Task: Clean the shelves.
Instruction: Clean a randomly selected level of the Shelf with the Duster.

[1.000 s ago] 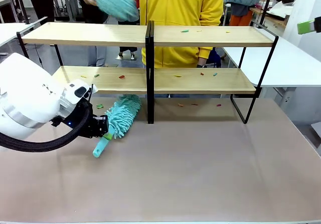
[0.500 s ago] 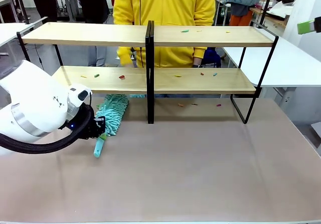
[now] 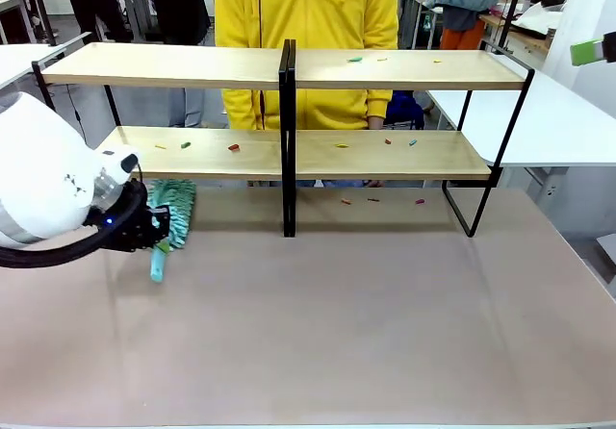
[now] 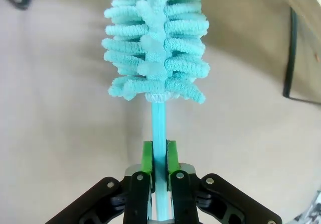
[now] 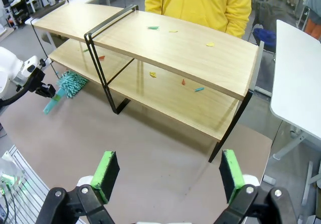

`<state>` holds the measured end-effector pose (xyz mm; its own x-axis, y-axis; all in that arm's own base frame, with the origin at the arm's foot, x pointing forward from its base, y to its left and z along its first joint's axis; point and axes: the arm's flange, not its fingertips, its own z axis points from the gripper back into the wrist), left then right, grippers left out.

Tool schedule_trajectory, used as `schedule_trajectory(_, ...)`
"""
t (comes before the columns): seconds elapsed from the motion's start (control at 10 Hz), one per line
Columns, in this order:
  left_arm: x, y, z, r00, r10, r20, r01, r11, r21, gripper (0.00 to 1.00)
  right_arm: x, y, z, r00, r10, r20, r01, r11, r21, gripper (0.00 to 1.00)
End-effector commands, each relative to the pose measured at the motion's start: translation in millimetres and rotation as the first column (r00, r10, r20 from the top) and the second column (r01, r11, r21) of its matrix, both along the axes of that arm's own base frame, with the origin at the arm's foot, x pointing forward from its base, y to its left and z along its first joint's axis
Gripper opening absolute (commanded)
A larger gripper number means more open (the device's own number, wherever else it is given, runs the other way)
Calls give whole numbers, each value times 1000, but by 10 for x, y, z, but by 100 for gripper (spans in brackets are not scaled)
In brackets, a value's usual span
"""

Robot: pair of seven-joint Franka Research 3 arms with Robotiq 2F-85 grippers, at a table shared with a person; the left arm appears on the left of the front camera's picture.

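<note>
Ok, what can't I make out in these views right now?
Fingers of the left gripper: front view, only partly visible.
Tip of the duster: left wrist view, cut off by the top edge; front view, tucked under the shelves.
Coloured bits on the shelves: front and right wrist views, too small to identify.

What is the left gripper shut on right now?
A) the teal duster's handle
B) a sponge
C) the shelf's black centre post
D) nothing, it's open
A: in the left wrist view, the left gripper is clamped on the thin handle of the teal duster.
</note>
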<state>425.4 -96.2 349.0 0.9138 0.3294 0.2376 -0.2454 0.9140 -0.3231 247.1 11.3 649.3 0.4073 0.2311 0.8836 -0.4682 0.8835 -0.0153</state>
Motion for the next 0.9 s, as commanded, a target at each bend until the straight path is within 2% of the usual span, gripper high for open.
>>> schedule_trajectory(0.0, -679, 87, 70, 990, 78, -117, -71, 996, 59, 0, 2, -9, 2, 1000, 2, 0, -2, 1000, 4, 100)
schedule_trajectory(0.1, -732, 80, 41, 983, 85, -162, -68, 992, 110, 0, 2, -9, 2, 1000, 2, 0, -2, 1000, 4, 100)
schedule_trajectory(0.3, -829, 118, 94, 975, 150, -166, -122, 978, 167, 0, 2, -9, 2, 1000, 2, 0, -2, 1000, 4, 100)
schedule_trajectory(0.5, -960, 214, 224, 970, 212, -120, -192, 968, 162, 0, 2, -9, 2, 1000, 2, 0, -2, 1000, 4, 100)
schedule_trajectory(0.7, -1034, 202, 276, 971, 225, -84, -212, 966, 146, 0, 2, -9, 2, 1000, 2, 0, -2, 1000, 4, 100)
schedule_trajectory(0.8, -1025, 184, 294, 977, 209, -33, -203, 972, 121, 0, 2, -9, 2, 1000, 2, 0, -2, 1000, 4, 100)
